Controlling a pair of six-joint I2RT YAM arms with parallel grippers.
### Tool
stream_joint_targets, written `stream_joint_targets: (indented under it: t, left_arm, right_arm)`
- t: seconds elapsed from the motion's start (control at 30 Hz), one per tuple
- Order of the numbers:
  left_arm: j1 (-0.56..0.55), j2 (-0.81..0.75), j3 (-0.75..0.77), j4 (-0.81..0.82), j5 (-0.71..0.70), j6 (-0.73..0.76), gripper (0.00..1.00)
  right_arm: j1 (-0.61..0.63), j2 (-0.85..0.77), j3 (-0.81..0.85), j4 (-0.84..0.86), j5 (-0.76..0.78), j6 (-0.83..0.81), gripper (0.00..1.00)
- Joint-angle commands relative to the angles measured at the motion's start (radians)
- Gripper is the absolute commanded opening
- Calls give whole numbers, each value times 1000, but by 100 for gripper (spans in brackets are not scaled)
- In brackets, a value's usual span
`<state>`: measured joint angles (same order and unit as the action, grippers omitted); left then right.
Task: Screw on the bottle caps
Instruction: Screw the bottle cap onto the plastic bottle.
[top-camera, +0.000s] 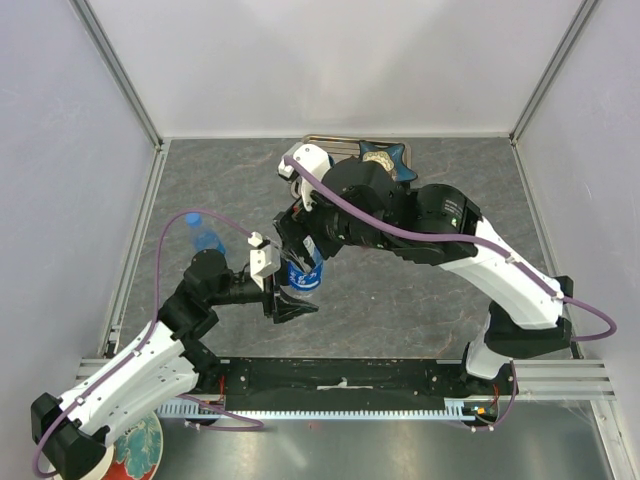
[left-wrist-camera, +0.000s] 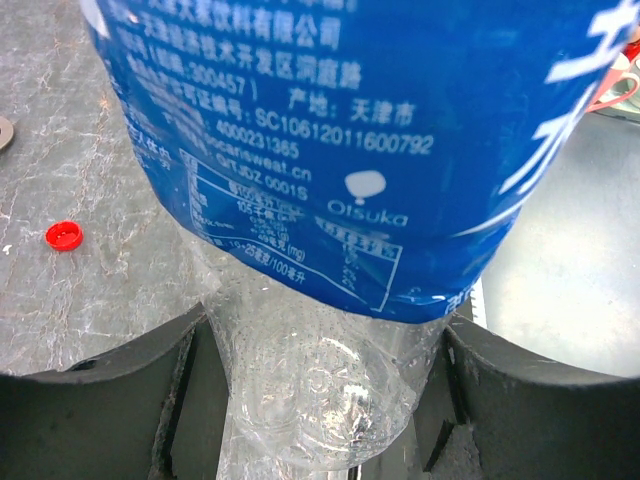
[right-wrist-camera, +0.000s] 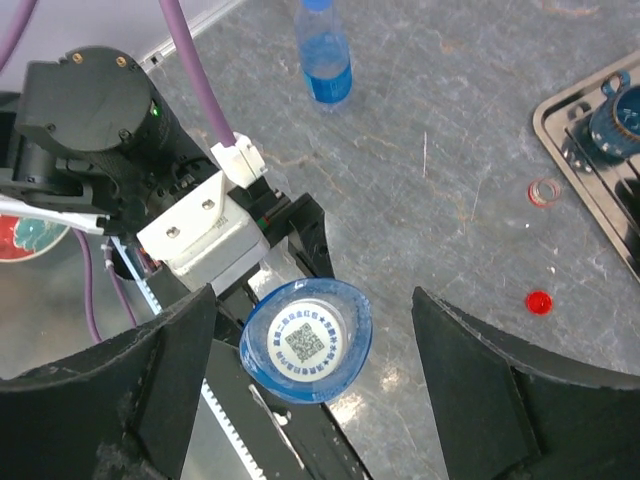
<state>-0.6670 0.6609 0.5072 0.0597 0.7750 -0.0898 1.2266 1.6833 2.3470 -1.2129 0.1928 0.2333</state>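
My left gripper (top-camera: 288, 300) (left-wrist-camera: 325, 390) is shut on the clear lower body of a blue-labelled bottle (top-camera: 303, 275) (left-wrist-camera: 330, 150), which it holds upright near the table's middle. From above, a white cap (right-wrist-camera: 308, 342) printed with a QR code sits on that bottle's neck, ringed by the bottle's blue shoulder (right-wrist-camera: 356, 312). My right gripper (top-camera: 300, 245) (right-wrist-camera: 310, 292) hovers just over it, open, with its fingers (right-wrist-camera: 110, 390) wide on either side and not touching the cap. A loose red cap (right-wrist-camera: 538, 301) (left-wrist-camera: 64, 236) lies on the table. A second, blue-tinted bottle (top-camera: 205, 235) (right-wrist-camera: 322, 50) wearing a blue cap stands at the left.
A metal tray (top-camera: 330, 142) (right-wrist-camera: 570, 130) at the back holds a dark blue cup (right-wrist-camera: 615, 120). A small clear ring (right-wrist-camera: 543, 191) lies near the tray. A patterned plate (top-camera: 135, 450) sits by the left arm's base. A black rail (top-camera: 340, 375) runs along the near edge.
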Motion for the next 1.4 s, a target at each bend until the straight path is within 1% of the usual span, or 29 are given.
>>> stream_joint_targets:
  t: [0.0, 0.07, 0.13, 0.2, 0.23, 0.27, 0.3, 0.33, 0.37, 0.47, 0.57, 0.83, 0.93, 1.2, 1.3, 1.37]
  left_arm:
    - [9, -12, -6, 45, 0, -28, 2]
    - [10, -15, -7, 48, -3, -34, 2]
    - [10, -17, -9, 51, -5, -39, 2]
    - [12, -18, -7, 55, -8, -50, 2]
    - [12, -18, -7, 57, -6, -53, 2]
    - [14, -18, -4, 60, -6, -56, 2]
    - [14, -18, -3, 60, -5, -63, 2]
    - [14, -18, 1, 63, -3, -67, 2]
    - [14, -18, 2, 63, -2, -67, 2]
    - [14, -18, 8, 65, 4, -76, 2]
    - [14, -14, 17, 69, 15, -80, 2]
    - [14, -12, 30, 63, 32, -74, 2]
    - [14, -11, 34, 60, 32, -70, 2]
    - [15, -10, 44, 55, 37, -62, 2]
    - [15, -9, 48, 55, 41, -50, 2]
    - [15, -9, 54, 55, 49, -41, 2]
  right_arm:
    - [5, -79, 2, 99, 11, -17, 87]
    - [5, -137, -37, 159, -1, -23, 87]
    - [4, -187, -135, 244, -9, -44, 85]
    - [5, -275, -259, 308, -12, -70, 83]
    - [5, -307, -309, 384, -6, -78, 79]
    - [4, -373, -419, 429, -9, -84, 77]
    - [4, -407, -473, 470, -21, -95, 74]
    - [5, -439, -523, 555, -30, -106, 71]
    - [5, -494, -611, 594, -39, -114, 70]
    - [4, -572, -740, 717, -73, -143, 71]
    - [4, -606, -816, 806, -113, -169, 72]
    - [4, -600, -888, 934, -158, -227, 79]
    - [2, -583, -878, 937, -187, -253, 80]
    - [-22, -551, -862, 908, -260, -246, 83]
    - [-68, -539, -862, 898, -320, -236, 83]
    - [-108, -536, -867, 901, -348, -236, 81]
